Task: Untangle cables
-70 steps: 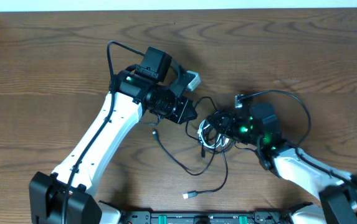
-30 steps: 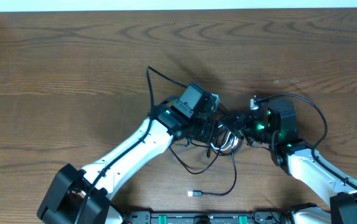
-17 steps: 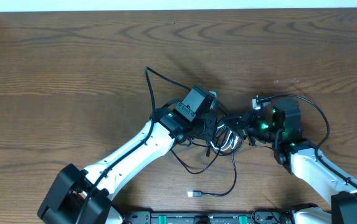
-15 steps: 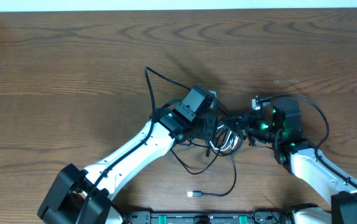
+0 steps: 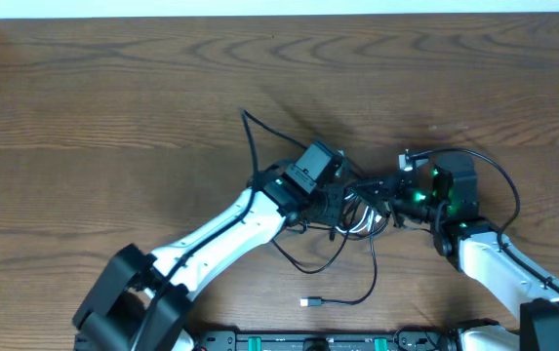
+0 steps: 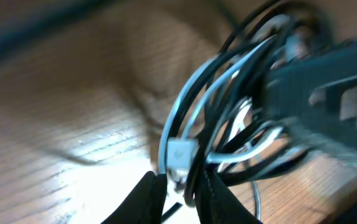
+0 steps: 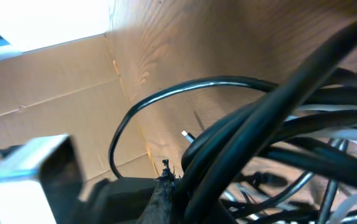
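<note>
I see the wooden table [image 5: 113, 117] filling the overhead view. The left arm [image 5: 230, 229] reaches in diagonally from the lower left. The right arm [image 5: 499, 268] enters from the lower right. Both converge right of table centre.

The cables [image 5: 362, 210] sit between the two wrists as a tight knot of black and white loops. One black strand leaves the knot, curves down towards the near edge and lies flat on the wood.

The left gripper [image 5: 342, 203] is at the left side of the knot. In the left wrist view, its two fingers [image 6: 144, 193] stand close together at the bottom of the frame. Black and white strands of the cables [image 6: 228, 112] pass up between them, so I read the fingers as closing around the cables. That view is blurred.

The right gripper [image 5: 381, 188] meets the knot from the right. The right wrist view is filled by black strands [image 7: 259, 118] crossing close to the lens. Those fingers are clamped shut.

The loose strand ends in a silver plug [image 5: 310, 302], well apart from the knot.
</note>
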You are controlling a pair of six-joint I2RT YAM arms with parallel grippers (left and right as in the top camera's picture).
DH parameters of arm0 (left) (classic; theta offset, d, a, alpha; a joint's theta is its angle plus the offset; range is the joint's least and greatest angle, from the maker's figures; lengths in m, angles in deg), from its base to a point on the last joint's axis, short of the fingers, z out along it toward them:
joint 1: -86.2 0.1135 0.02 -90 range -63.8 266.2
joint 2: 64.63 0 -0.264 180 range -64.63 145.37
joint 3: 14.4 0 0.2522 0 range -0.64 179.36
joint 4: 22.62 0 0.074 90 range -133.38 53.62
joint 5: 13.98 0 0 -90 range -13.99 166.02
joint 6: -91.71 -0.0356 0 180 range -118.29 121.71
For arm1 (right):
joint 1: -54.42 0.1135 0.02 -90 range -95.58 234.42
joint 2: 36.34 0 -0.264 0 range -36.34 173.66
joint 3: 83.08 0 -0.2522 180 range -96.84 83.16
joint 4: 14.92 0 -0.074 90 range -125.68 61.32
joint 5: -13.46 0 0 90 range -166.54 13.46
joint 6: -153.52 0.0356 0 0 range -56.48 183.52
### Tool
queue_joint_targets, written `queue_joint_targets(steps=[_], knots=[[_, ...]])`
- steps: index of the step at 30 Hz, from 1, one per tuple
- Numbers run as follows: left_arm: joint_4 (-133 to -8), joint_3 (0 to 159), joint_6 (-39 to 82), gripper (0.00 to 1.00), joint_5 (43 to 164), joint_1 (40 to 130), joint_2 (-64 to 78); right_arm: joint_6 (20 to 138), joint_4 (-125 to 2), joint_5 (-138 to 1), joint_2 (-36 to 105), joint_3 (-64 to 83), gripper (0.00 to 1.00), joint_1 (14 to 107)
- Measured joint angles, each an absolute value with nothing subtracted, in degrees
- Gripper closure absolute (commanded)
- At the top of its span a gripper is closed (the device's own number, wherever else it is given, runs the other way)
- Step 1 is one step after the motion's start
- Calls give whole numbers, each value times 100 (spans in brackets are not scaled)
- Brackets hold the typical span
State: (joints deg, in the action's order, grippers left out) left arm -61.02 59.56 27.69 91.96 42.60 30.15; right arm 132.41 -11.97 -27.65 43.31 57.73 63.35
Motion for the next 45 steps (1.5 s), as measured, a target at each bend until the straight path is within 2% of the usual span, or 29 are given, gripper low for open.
queue_joint_targets(steps=[7, 11, 20, 23, 30, 37, 39, 41, 45], knots=[[-6010, 5921, 2935, 79, 8997, 4247, 3354, 13241, -1147, -2274, 4331, 5773, 99, 6103], [-5975, 5895, 3029, 87, 8809, 4247, 3369, 13247, -897, -1948, 4331, 5775, 99, 6023], [-5967, 5895, 3368, 90, 8164, 4247, 3369, 12950, -720, -1664, 4331, 5773, 99, 5911], [-5971, 5895, 3414, 89, 8053, 4247, 3367, 12591, -1059, -1821, 4329, 5773, 99, 5909], [-5971, 5895, 3466, 90, 7915, 4247, 3367, 11549, -2736, -2984, 4323, 5775, 99, 5887], [-5969, 5895, 3534, 89, 7985, 4247, 3367, 10797, -3280, -4097, 4310, 5773, 99, 5887], [-5969, 5895, 3549, 84, 8171, 4247, 3367, 10716, -3291, -4269, 4310, 5773, 99, 5887], [-5969, 5895, 3508, 72, 8444, 4247, 3367, 10650, -3295, -4379, 4310, 5773, 99, 5887], [-5969, 5895, 3257, 58, 9150, 4247, 3367, 10556, -3295, -4542, 4310, 5773, 99, 5887]])
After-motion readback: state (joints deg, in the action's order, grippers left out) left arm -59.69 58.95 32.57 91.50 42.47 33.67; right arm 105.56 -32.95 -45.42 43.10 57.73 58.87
